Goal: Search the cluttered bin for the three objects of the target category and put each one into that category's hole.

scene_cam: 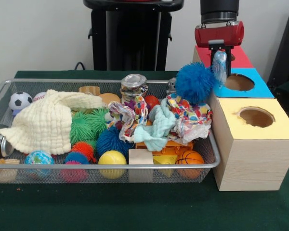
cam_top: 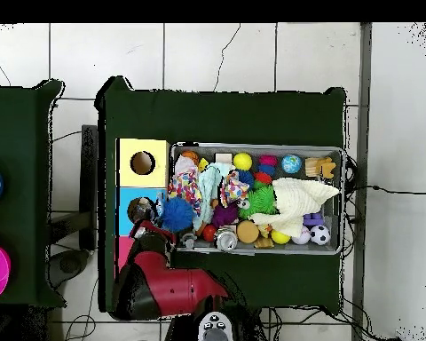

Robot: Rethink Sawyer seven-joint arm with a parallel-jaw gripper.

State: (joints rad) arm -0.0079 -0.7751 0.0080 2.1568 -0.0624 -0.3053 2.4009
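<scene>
My red gripper (scene_cam: pixel 220 65) hangs over the wooden box at the right and is shut on the shiny see-through and blue plastic tail of a fuzzy blue ball. The tail hangs upright above the line between the red face (scene_cam: pixel 242 57) and the blue face (scene_cam: pixel 260 89). The red-faced hole is hidden behind the gripper and tail. In the overhead view the gripper (cam_top: pixel 150 233) sits over the box's near end, and the arm covers most of the red face (cam_top: pixel 123 253). The wire mesh bin (scene_cam: pixel 111 166) is full of toys; no water bottle shows in it.
The blue-faced hole (scene_cam: pixel 239 82) and the yellow-faced hole (scene_cam: pixel 256 117) are open. The bin holds a cream cloth (scene_cam: pixel 48 122), another fuzzy blue ball (scene_cam: pixel 195 82), a shiny can (scene_cam: pixel 133 86), rope toys, spiky balls and a mini basketball (scene_cam: pixel 190 159).
</scene>
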